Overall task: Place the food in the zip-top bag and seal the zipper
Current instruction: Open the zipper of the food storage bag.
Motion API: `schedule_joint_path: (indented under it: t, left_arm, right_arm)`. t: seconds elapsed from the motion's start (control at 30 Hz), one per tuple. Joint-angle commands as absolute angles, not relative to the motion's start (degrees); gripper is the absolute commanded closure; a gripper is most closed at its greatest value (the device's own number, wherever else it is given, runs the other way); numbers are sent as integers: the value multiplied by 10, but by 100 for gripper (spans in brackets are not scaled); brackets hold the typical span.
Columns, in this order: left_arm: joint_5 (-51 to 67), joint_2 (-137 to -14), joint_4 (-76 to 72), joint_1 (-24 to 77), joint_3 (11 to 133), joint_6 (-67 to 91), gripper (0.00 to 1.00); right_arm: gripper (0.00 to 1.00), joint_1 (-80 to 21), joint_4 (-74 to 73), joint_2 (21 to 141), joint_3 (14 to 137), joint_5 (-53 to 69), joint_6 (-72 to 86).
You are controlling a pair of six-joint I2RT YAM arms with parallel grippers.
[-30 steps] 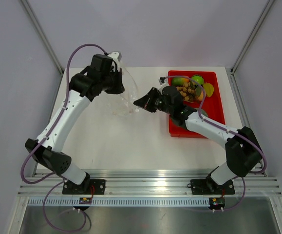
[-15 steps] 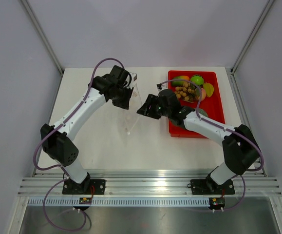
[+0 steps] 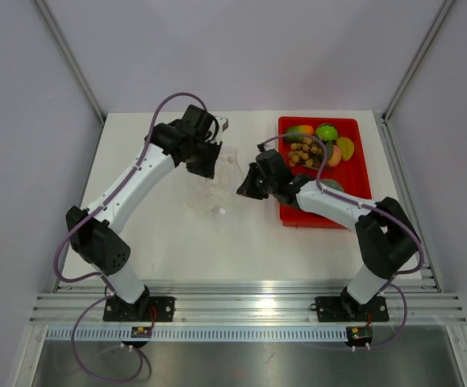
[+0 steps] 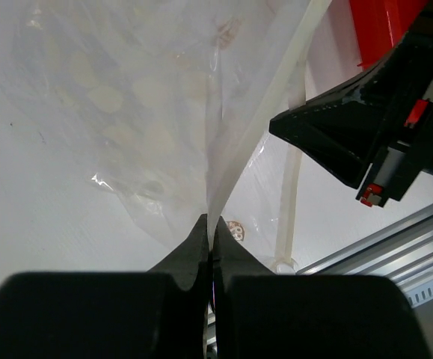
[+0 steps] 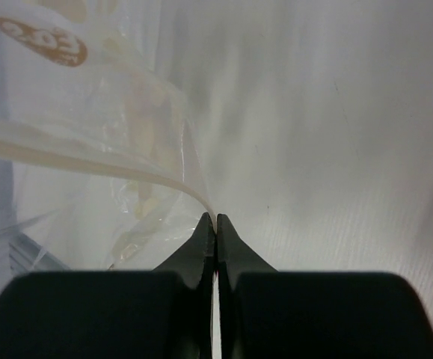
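The clear zip-top bag hangs crumpled between my two grippers over the white table and looks empty. My left gripper is shut on the whitish zipper strip at one side of the bag's mouth. My right gripper is shut on the strip at the other side. The food sits in the red tray: the red-green mango, green apple, yellow piece, brown longan cluster and orange-peach fruit. The melon is mostly hidden by my right arm.
The red tray stands at the right back of the table, just right of my right wrist, and its corner shows in the left wrist view. My right gripper shows there too. A metal rail runs along the near edge.
My left arm has shifted slightly nearer and lower with the bag. My right gripper has shifted slightly nearer, and the bag now spreads lower between the grippers.
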State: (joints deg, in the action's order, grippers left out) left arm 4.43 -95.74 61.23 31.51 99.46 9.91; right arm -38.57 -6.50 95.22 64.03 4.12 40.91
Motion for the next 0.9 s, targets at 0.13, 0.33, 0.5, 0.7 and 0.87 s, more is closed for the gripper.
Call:
schedule_joint_path:
  t: [0.13, 0.33, 0.5, 0.7, 0.87]
  left_arm:
    - [41, -943, 583, 345, 987, 115, 100]
    - [-32, -936, 497, 355, 894, 161, 75]
    - [-85, -896, 437, 388, 841, 195, 59]
    - [-148, -857, 396, 408, 794, 224, 49]
    - [-169, -850, 372, 409, 763, 232, 47]
  right_arm:
    - [100, -377, -69, 994, 656, 35, 405]
    - [100, -374, -47, 977, 635, 47, 424]
    - [100, -373, -22, 966, 620, 61, 452]
    - [100, -374, -16, 968, 621, 76, 461]
    - [100, -373, -11, 962, 617, 76, 464]
